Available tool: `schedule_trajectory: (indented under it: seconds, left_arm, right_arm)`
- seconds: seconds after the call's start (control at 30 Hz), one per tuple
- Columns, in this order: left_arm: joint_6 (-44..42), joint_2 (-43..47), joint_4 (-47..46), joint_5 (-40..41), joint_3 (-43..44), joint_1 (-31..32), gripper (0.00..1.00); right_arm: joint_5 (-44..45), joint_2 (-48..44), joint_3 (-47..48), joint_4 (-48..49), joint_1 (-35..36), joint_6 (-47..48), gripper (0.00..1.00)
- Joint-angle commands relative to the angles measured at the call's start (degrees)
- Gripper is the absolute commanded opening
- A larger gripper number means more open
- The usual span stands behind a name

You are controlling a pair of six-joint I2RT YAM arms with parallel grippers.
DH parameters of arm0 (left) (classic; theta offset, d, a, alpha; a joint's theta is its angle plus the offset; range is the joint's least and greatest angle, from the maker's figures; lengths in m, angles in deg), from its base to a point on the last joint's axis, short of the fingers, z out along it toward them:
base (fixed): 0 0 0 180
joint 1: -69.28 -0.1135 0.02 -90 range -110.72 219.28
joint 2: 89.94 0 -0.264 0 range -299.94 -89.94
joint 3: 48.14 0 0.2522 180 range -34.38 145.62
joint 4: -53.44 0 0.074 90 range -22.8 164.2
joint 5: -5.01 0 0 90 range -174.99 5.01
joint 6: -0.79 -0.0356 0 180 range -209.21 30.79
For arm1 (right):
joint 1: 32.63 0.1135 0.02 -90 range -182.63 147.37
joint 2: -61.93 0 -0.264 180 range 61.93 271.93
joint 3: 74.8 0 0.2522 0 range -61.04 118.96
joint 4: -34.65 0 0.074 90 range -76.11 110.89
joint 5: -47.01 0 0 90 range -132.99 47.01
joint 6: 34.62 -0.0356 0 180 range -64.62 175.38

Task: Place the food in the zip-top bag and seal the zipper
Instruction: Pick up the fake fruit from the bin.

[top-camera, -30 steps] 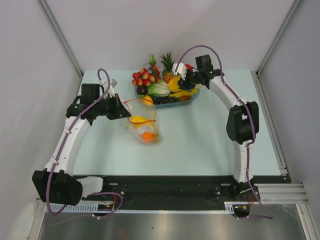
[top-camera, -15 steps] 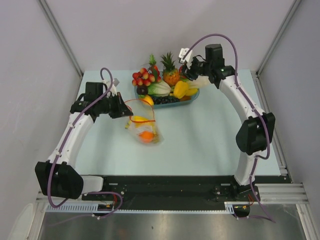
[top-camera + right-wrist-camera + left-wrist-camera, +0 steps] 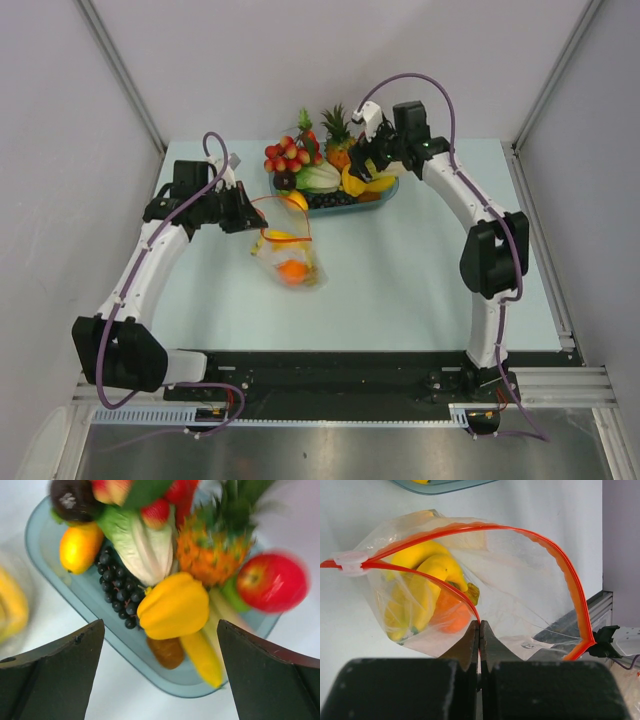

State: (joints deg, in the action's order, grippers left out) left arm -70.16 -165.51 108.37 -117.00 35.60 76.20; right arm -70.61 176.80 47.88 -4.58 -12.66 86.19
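Left fingers [image 3: 467,645] tight on floppy clear bag's [image 3: 520,580] red-orange zipper [image 3: 570,595]; right fingers [image 3: 50,675] wide apart over tray [image 3: 117,642]

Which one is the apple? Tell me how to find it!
Look to the far side of the table for the blue-tinted tray heaped with toy fruit. The apple sits at its right end, beside the pineapple. It is the only big, smooth, round red fruit; the other red ones are small berries.
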Motion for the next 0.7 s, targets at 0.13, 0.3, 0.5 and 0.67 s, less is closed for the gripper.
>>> schedule_trajectory:
  seconds: [0.13,0.3,0.5,0.67]
  left_arm:
    - [0.3,1.1,-1.6,0.0,1.6,0.3,0.0]
    - [0.1,1.6,-1.8,0.2,1.5,0.3,0.0]
    - [0.2,2.4,-2.1,0.5,1.0,0.3,0.0]
    - [0.4,2.4,-2.2,0.6,0.4,0.3,0.0]
  right_arm:
    - [30.1,7.6,10.8,-1.8,4.5,-38.4,1.0]
    - [33.1,10.5,10.9,-2.7,4.8,-42.8,1.0]
    - [37.5,12.2,10.7,-5.0,4.7,-46.9,1.0]
    - [35.4,14.2,10.4,-5.8,4.5,-49.3,1.0]
